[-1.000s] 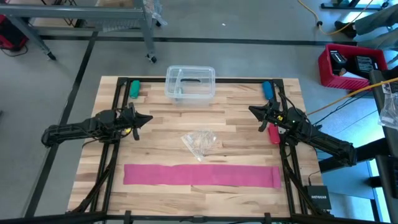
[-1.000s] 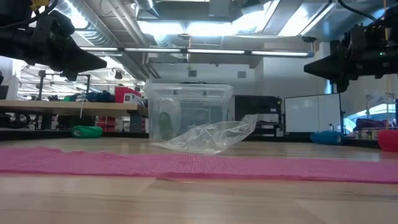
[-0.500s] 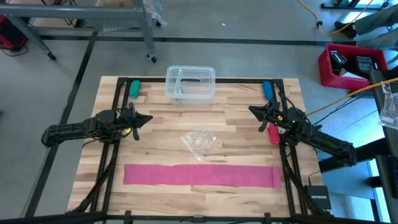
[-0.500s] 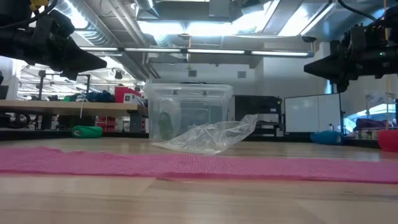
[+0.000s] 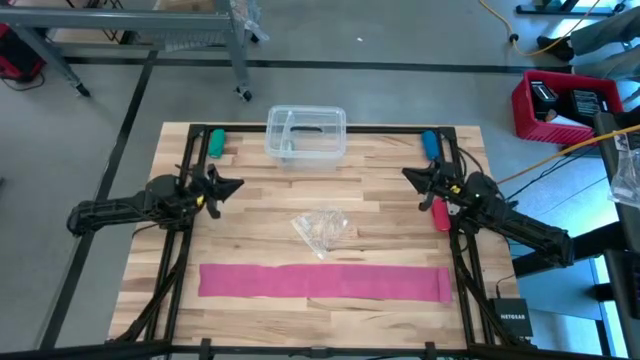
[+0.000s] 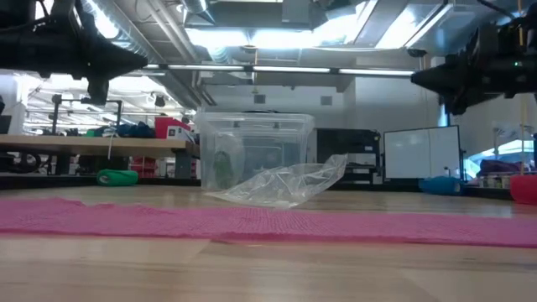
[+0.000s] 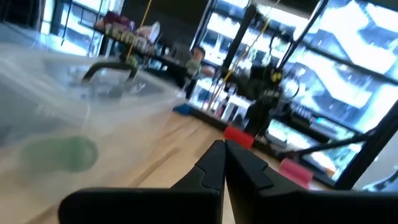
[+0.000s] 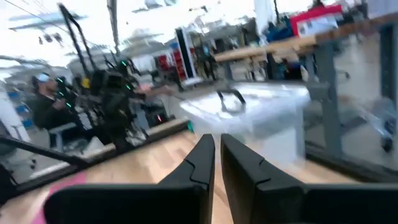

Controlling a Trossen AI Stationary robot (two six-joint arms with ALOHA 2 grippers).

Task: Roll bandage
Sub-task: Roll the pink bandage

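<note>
The bandage [image 5: 325,281] is a long pink strip that lies flat and unrolled along the near part of the table; the low view shows it as a pink band [image 6: 252,222]. My left gripper [image 5: 238,184] is shut and empty, above the table's left side, far from the bandage. It shows at the upper left of the low view [image 6: 143,60], and its fingers meet in its wrist view [image 7: 224,149]. My right gripper [image 5: 406,173] is shut and empty above the right side, upper right in the low view [image 6: 415,77].
A crumpled clear wrapper [image 5: 322,230] lies mid-table, just beyond the bandage. A clear plastic box [image 5: 306,133] stands at the far edge. A green object [image 5: 215,143] lies far left, a blue one [image 5: 430,143] far right, and a small red one [image 5: 440,215] under my right arm.
Both grippers have gone up a little over the table, still shut and empty. The bandage and the wrapper have not moved.
</note>
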